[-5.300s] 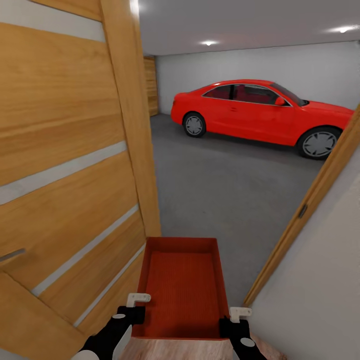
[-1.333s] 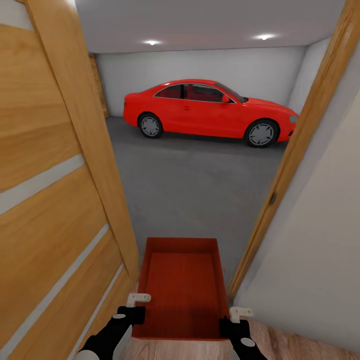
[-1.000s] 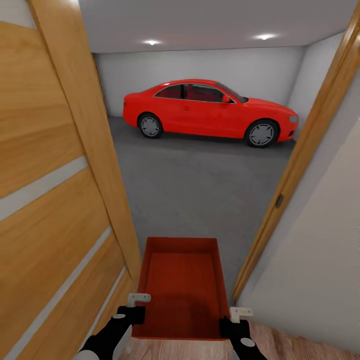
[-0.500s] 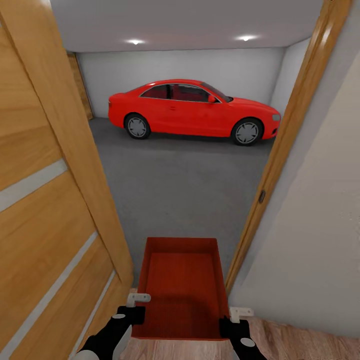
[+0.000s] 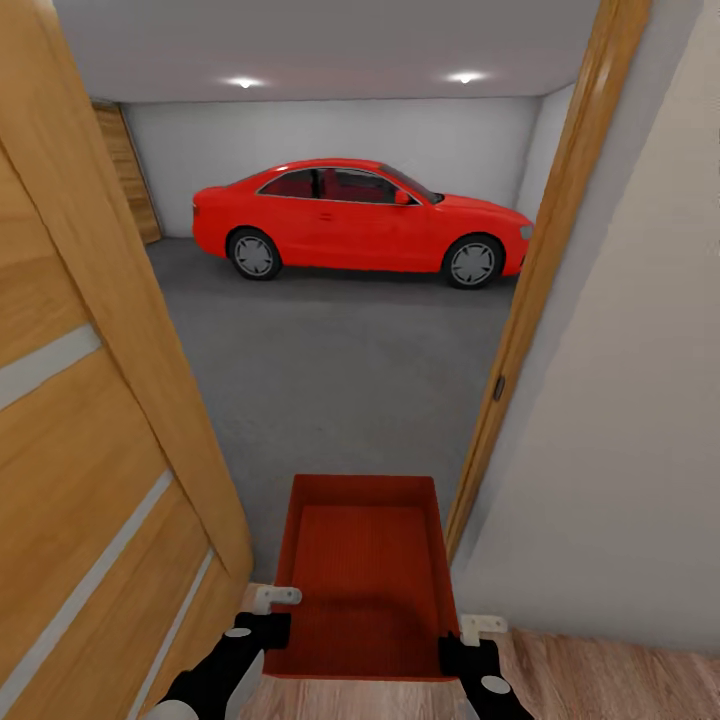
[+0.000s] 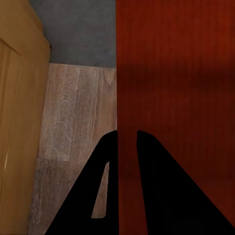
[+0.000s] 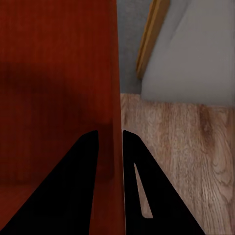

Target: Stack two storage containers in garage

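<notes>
- Down at the near edge of the head view, the left gripper is pinching the left side wall of the storage container, with one finger inside the bin and one outside.
- Seen from the left wrist, the left gripper is sitting with its two black fingers on either side of the thin red wall, closed tight on it.
- On the other side, the right gripper is pinching the right side wall in the same way.
- From the right wrist, the right gripper is squeezing that wall between its two dark fingers.
- The storage container is being held up level between the two arms, open side up, with its ribbed bottom showing.
- Under the bin's near end, the light wood plank floor is showing, and its far end is hanging over the grey concrete.
- To the left, an open wooden door with pale stripes is standing very close to the bin.
- To the right, a wooden door frame and a plain pale wall are standing just beside the bin.
- Past the doorway, the floor of the garage is stretching away, dark grey and speckled.
- Far back, a red car is sitting side-on in front of the grey-white back wall, well apart from the bin.
- Up top, two round ceiling lights are glowing.
</notes>
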